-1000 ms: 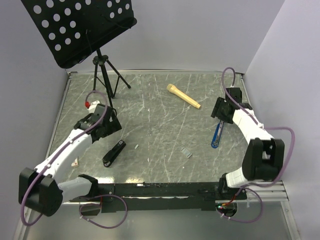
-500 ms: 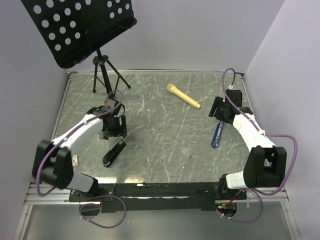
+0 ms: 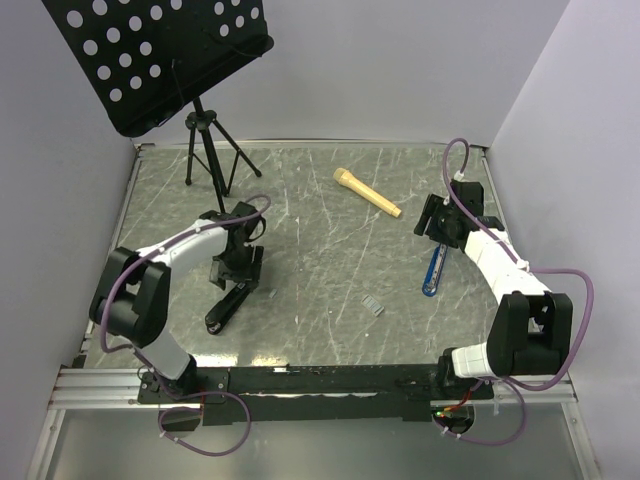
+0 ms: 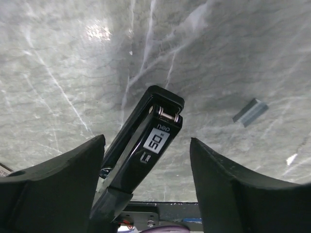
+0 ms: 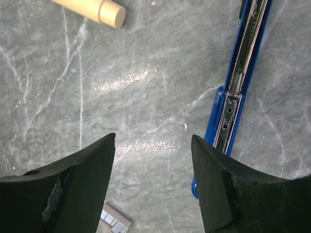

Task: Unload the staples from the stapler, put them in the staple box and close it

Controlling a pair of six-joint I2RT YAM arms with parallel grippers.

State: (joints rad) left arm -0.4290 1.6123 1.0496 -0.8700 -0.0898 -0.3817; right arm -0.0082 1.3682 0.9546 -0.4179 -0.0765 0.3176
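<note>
The black stapler lies closed on the marble table, near left. In the left wrist view the stapler runs between my open fingers. My left gripper hovers over its far end, open, not touching it. A grey strip of staples lies loose at centre right, and its end shows in the right wrist view. A smaller grey strip lies right of the stapler. My right gripper is open and empty above bare table.
A blue-handled tool lies just right of the right gripper, also in the right wrist view. A tan wooden cylinder lies at the back centre. A black music stand on a tripod stands back left. Walls close the left, back and right.
My left gripper has swung right and toward the near edge, from beside the tripod to over the stapler's far end. The right gripper shifted slightly left.
</note>
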